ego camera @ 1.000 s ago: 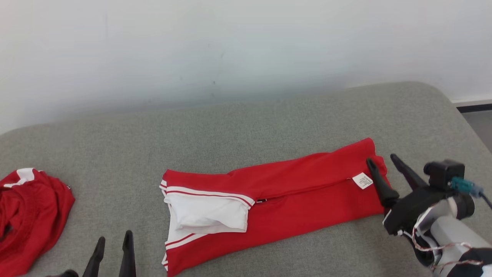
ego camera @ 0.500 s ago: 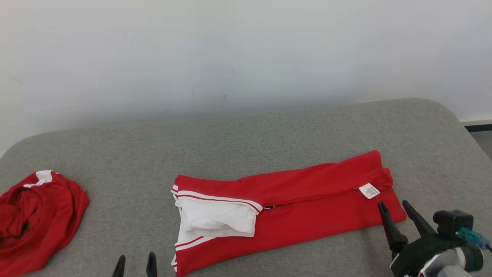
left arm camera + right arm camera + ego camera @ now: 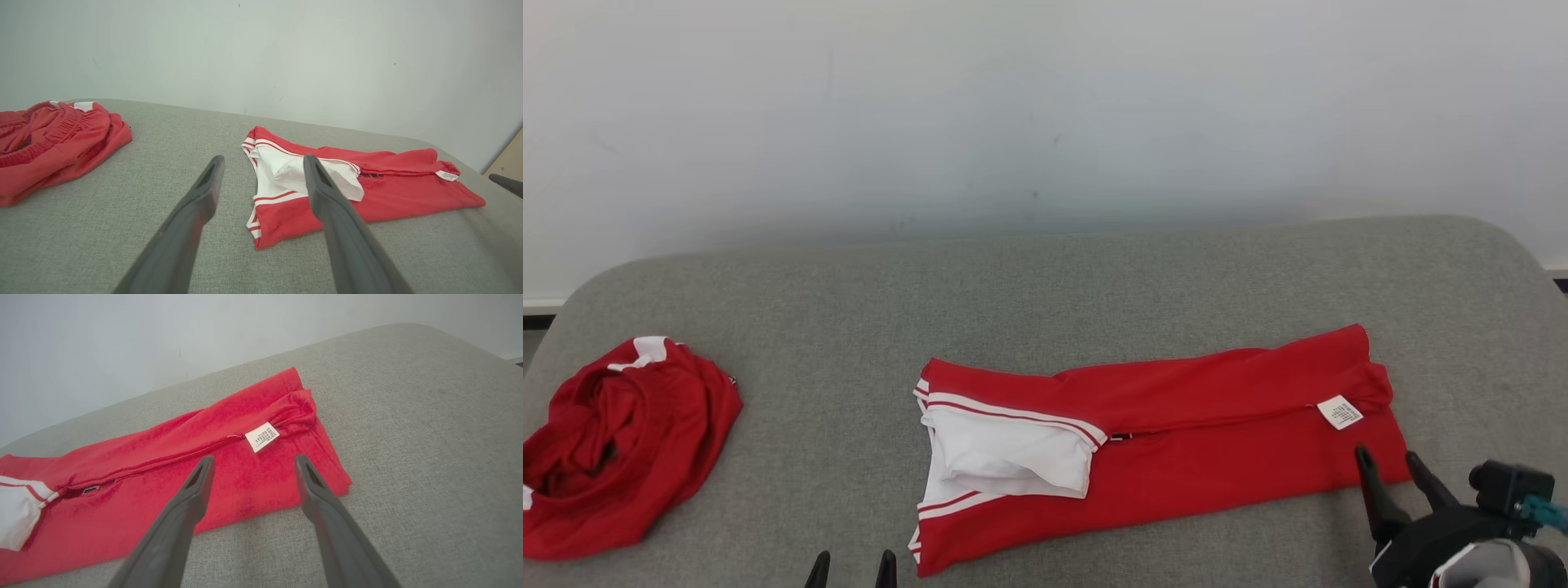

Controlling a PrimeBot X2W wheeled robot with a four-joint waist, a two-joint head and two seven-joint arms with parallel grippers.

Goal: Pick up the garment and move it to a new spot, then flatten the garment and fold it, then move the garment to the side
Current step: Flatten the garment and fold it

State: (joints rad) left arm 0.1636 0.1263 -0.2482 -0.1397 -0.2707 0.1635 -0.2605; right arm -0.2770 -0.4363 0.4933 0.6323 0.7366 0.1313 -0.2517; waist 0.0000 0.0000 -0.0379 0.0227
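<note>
Down at the near edge, toward seven o'clock, the left gripper [image 3: 852, 565] pokes up with its two dark fingers apart and nothing between them. Over at four o'clock the right gripper [image 3: 1386, 456] likewise stands spread and empty, its tips just at the garment's near right corner.

Beyond them the garment [image 3: 1176, 457], red with white trim, lies on the grey padded surface [image 3: 1094, 286] as a long folded strip. It runs from the white-banded end near six o'clock out to the end with the white label [image 3: 1340, 412] toward three o'clock. Off at nine o'clock a second red garment [image 3: 621, 449] sits crumpled, well apart. Farthest back is the pale wall [image 3: 1045, 106].

To my eye the strip wants one more fold, or a carry to the side. If the right fingers pinch only the top layer at that corner, the fold could peel open on the lift. The loose white flap could flop out too. A carry toward nine o'clock risks landing it on the crumpled heap.
</note>
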